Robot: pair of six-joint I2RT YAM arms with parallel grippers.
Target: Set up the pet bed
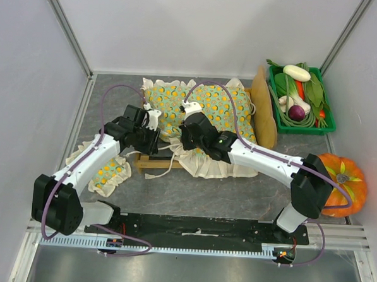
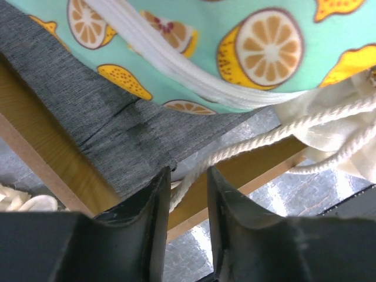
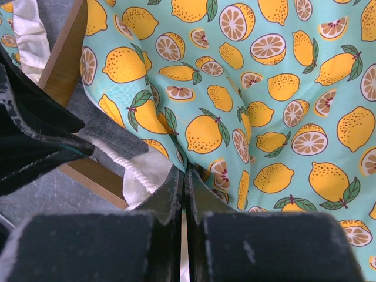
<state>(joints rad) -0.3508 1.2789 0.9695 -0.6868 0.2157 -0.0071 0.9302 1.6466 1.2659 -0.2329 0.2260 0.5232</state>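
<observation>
The pet bed, a light-wood frame (image 1: 150,163) with a grey fabric base (image 2: 88,111) and an arched headboard (image 1: 263,107), lies mid-table. A green lemon-print frilled cushion (image 1: 209,104) covers most of it. My right gripper (image 1: 190,112) is shut on a fold of the cushion (image 3: 264,117), near its left edge, and the cloth bunches at the fingertips (image 3: 185,173). At the bed's near-left corner my left gripper (image 2: 188,176) is open. A white cord (image 2: 252,144) runs loose between its fingers (image 2: 158,194), above the wooden rail (image 2: 258,170).
A small matching pillow (image 1: 111,172) lies left of the bed beside my left arm. A green crate (image 1: 303,129) of vegetables stands back right, and an orange pumpkin (image 1: 344,184) sits by the right wall. Walls close in the left, back and right sides.
</observation>
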